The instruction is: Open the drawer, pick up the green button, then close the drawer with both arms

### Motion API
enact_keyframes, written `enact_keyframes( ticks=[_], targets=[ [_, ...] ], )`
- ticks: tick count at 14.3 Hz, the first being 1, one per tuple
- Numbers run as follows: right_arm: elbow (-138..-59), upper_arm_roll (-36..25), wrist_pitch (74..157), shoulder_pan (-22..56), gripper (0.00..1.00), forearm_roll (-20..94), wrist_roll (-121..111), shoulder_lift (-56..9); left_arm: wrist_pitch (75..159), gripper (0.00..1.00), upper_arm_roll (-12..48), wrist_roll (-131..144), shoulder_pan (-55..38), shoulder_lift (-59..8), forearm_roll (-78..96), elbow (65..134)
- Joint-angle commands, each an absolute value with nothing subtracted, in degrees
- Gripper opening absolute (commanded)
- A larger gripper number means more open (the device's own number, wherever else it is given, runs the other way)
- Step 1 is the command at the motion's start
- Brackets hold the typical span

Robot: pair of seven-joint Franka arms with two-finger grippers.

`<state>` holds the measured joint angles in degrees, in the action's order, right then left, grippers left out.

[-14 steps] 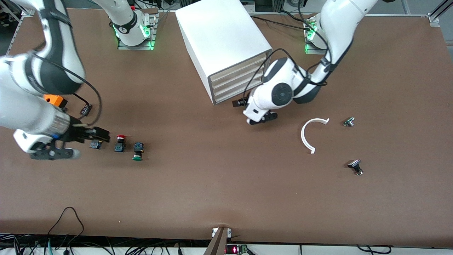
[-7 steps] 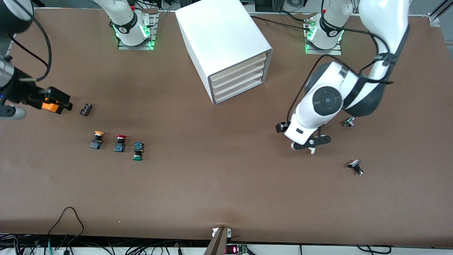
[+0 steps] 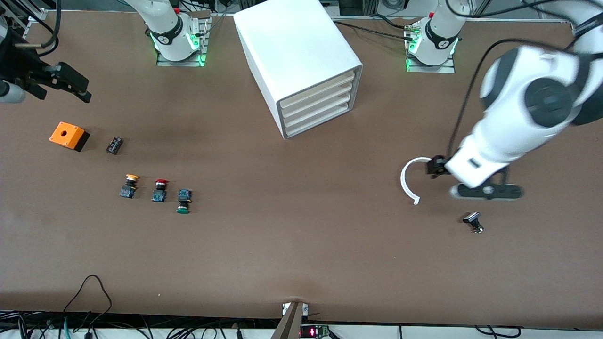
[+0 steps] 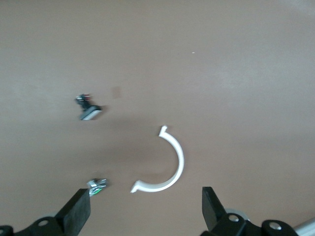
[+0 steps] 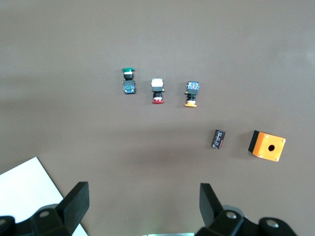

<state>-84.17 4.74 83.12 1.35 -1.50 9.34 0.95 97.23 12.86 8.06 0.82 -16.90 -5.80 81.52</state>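
Low in the front view, toward the right of the frame, a small black-capped part (image 3: pixel 472 221) lies on the brown counter (image 3: pixel 301 254). Just above it in the frame the left pincer (image 3: pixel 485 191) hangs over the counter, empty, its fingers (image 4: pixel 76 212) spread wide in the left wrist view, beside a white plastic arc (image 3: pixel 409 180). In the left half of the frame three buttons sit in a row: the green button (image 3: pixel 183 201) lying on the counter with its cap toward the camera, then the red one (image 3: pixel 159 190), then the yellow one (image 3: pixel 128 185) closest to the frame's left edge. Higher up are a small black component (image 3: pixel 114 145) and an orange box (image 3: pixel 69 136). At the upper left the right pincer (image 3: pixel 70 84) is up over the counter, open and holding nothing. At upper centre the white cabinet (image 3: pixel 294 52) stands with all four drawers (image 3: pixel 316 107) pushed in, cream fronts flush.
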Motion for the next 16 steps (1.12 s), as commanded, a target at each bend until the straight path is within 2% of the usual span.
enact_keyframes(
  ticks=[1,3,5,7,16],
  targets=[
    [-86.65,5.45,82.79,0.18,0.99,-2.20,9.14,3.59,94.31,1.00,6.87,-2.97,0.35,-7.76,-2.55,87.44],
    [-89.54,5.36,83.75,0.26,0.99,-2.20,9.14,5.97,94.22,1.00,5.10,-3.51,0.53,-1.79,-2.46,92.44],
    [-93.06,4.66,86.12,0.18,0.99,-2.20,9.14,8.16,94.04,1.00,3.70,-6.13,0.53,0.61,-2.46,94.39],
    [-94.83,4.57,87.36,0.26,0.99,-2.28,9.14,9.31,94.04,1.00,3.17,-7.21,0.53,0.79,-2.46,94.31],
    [-93.78,4.83,87.10,0.26,0.99,-1.67,9.49,8.88,93.43,1.00,3.16,-7.21,0.79,0.79,-2.46,94.31]
  ],
)
